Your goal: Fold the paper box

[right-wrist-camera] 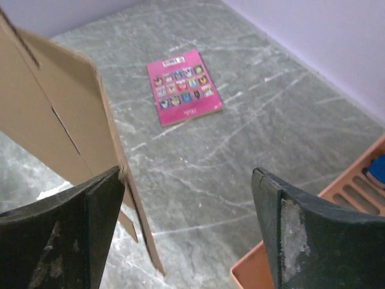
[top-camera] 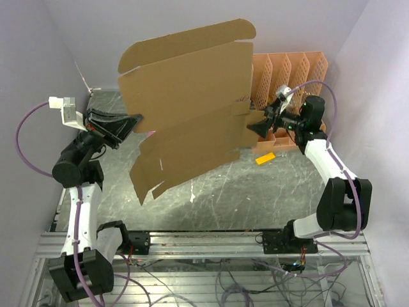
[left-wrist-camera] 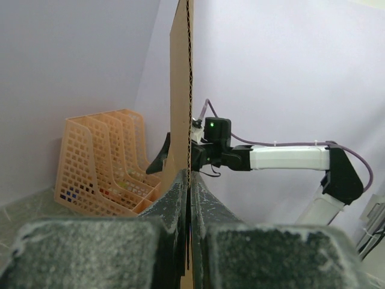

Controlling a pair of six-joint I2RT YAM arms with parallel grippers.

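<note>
left gripper (top-camera: pixel 131 125): jaws pinching paper box (top-camera: pixel 192 109) at its left edge | paper box: unfolded sheet, upright over worktop (top-camera: pixel 255 192) | right gripper (top-camera: pixel 252 125): jaws spread at right edge, near orange organizer (top-camera: pixel 291 70) | advice: seat edge deep between jaws before closing, then bend along a crease

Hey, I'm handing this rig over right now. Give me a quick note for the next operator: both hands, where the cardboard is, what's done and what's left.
Left hand: shut on the left edge of the paper box, holding the sheet upright over the table.
Right hand: open at the sheet's right edge, not gripping it.
Nearby: the orange file organizer stands behind the right hand, and the pink card lies flat on the table.
Done: the sheet is picked up.
Left: all the folding. It reads as a flat die-cut sheet with no walls or flaps raised.
</note>
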